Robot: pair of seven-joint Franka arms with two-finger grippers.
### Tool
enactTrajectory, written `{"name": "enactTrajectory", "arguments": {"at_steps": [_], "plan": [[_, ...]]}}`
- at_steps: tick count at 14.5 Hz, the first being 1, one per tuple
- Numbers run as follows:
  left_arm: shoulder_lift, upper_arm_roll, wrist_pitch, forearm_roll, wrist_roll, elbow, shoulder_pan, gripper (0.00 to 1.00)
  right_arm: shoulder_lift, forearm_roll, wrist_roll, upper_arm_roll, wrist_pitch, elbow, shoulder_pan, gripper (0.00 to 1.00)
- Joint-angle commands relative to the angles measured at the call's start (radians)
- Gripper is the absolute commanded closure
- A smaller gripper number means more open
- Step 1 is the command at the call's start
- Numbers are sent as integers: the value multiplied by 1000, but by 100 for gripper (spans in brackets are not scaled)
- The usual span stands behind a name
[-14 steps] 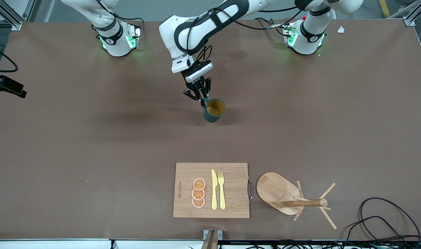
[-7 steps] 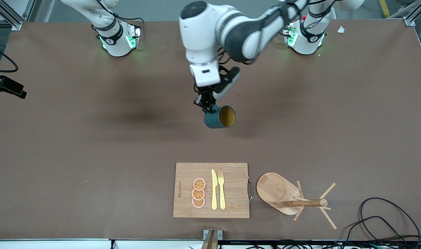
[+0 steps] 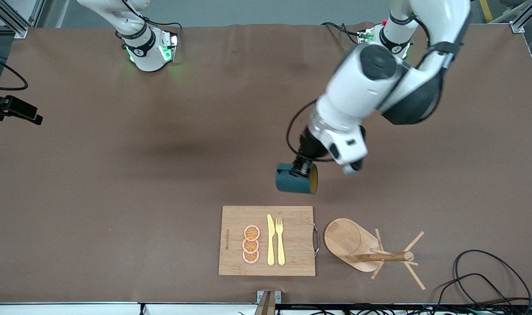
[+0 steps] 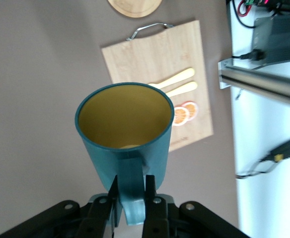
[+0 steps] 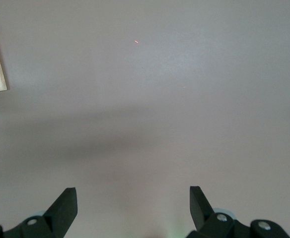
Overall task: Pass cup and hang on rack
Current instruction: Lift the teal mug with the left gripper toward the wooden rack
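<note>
The dark teal cup [image 3: 294,180] hangs on its side in the air, over bare table just short of the cutting board. My left gripper [image 3: 302,168] is shut on the cup's handle. The left wrist view shows the cup [image 4: 122,124] with its yellowish inside facing the camera, and my left gripper [image 4: 131,181] pinching the handle [image 4: 133,196]. The wooden rack [image 3: 351,241] stands near the front edge; its oval base also shows in the left wrist view [image 4: 135,6]. My right gripper [image 5: 132,196] is open and empty over bare table; the front view shows it at the left edge.
A bamboo cutting board [image 3: 235,218] with orange slices, a yellow knife and a fork lies beside the rack, toward the right arm's end. It also shows in the left wrist view [image 4: 145,54]. Black cables [image 3: 480,271] lie near the front corner at the left arm's end.
The left arm has carried the cup from the table's middle toward the front camera and the rack. The cup has turned from upright onto its side.
</note>
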Motion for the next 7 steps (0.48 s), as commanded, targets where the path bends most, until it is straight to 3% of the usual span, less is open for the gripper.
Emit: {"name": "enactTrajectory", "arguments": {"at_steps": [1,7], "plan": [[-4,-12,32,-161,103,-9,85,99,-17,3,-8,10,6,-14,-6,0],[77,-8,100,-512,509,-8,202,99,-14,6,-8,10,-3,-19,-7,0]]}}
